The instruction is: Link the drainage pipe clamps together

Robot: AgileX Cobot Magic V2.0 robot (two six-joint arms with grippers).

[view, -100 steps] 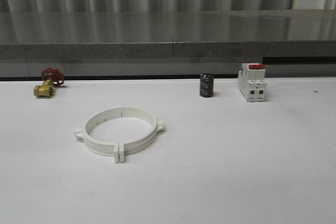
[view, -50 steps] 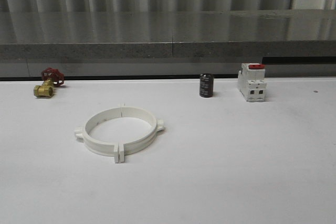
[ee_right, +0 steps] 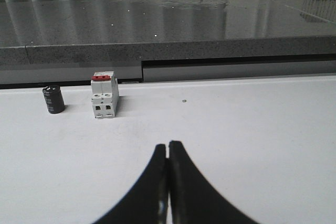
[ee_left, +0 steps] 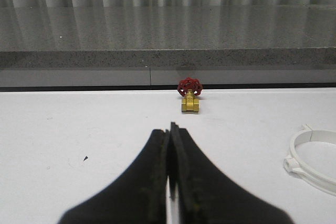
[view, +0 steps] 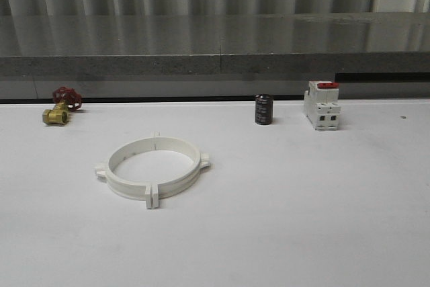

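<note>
Two drainage pipe clamps [view: 153,169] sat on the worktop [view: 302,199] as one ring, left of centre, tabs meeting at near and far sides, so the seam ran front to back. Your left gripper [ee_left: 170,145] was pinched together, empty, the ring off to its right; your right gripper [ee_right: 168,153] was together too, empty. Left looked the nearer arm.

A brass valve [view: 56,115] with a red handwheel sits far left at the back of the white surface [view: 302,199]. A black cylinder [view: 263,109] stands upright near a white breaker [view: 322,105] with a red switch, apart.
</note>
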